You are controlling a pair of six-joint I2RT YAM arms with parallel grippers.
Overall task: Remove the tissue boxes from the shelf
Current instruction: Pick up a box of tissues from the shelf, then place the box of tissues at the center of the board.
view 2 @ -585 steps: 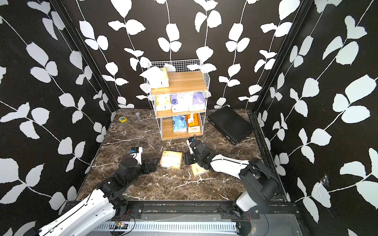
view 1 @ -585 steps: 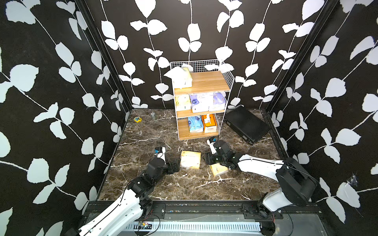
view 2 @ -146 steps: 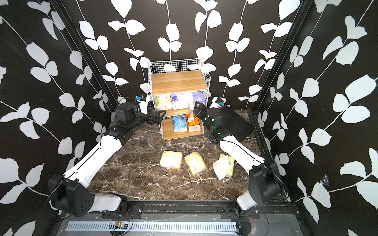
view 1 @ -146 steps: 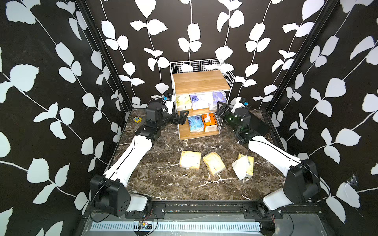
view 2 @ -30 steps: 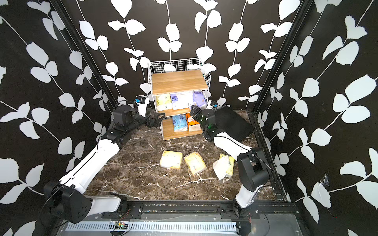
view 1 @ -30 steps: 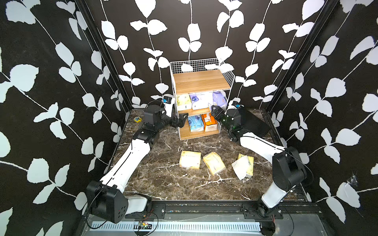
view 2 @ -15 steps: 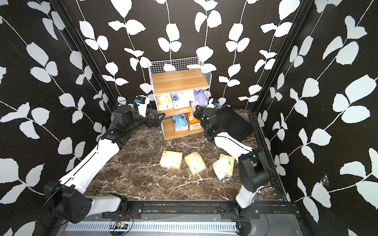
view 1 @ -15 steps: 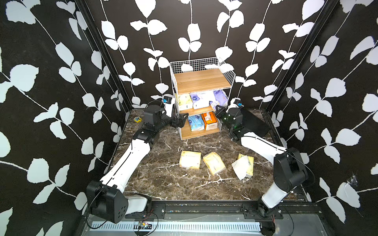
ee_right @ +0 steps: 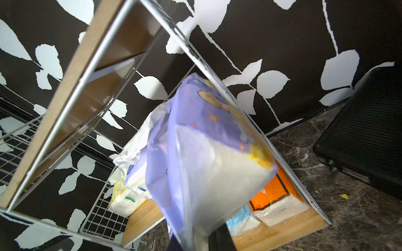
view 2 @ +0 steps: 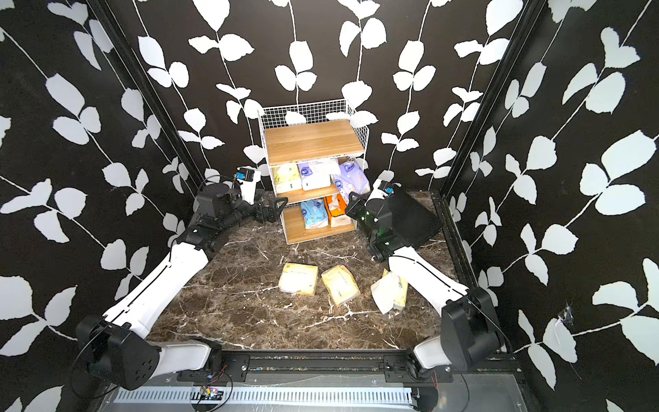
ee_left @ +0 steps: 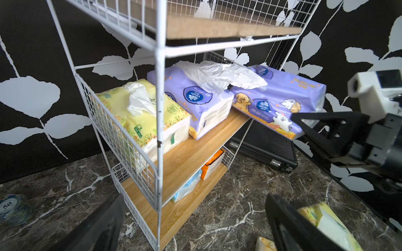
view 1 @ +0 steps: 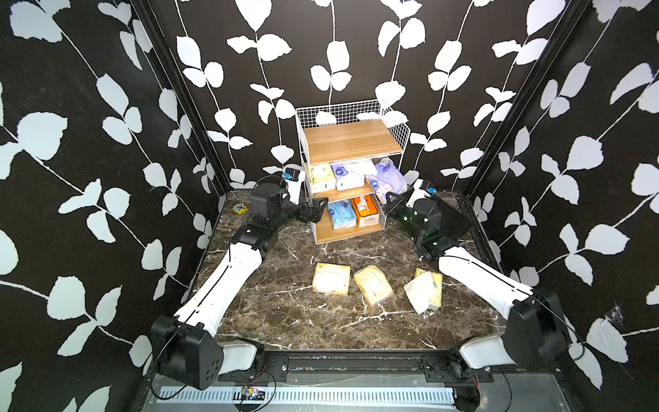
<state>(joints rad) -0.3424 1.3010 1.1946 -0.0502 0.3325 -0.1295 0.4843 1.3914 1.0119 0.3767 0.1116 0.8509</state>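
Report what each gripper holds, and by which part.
Right gripper: the tilted lavender pack, pinched at its end jutting out of the shelf. Left gripper: open, nothing held.

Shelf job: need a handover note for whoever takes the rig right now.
Left gripper: open, holding nothing, hovering beside the left side of the shelf.
Right gripper: shut on the dog-print lavender pack, which is tilted and hangs off the right end of the middle tier.
Done: three yellow packs lie on the table.
Left: five. On the middle tier, the shelved yellow pack, the plain lavender pack and the gripped one. On the bottom tier, the light blue pack and the orange box.
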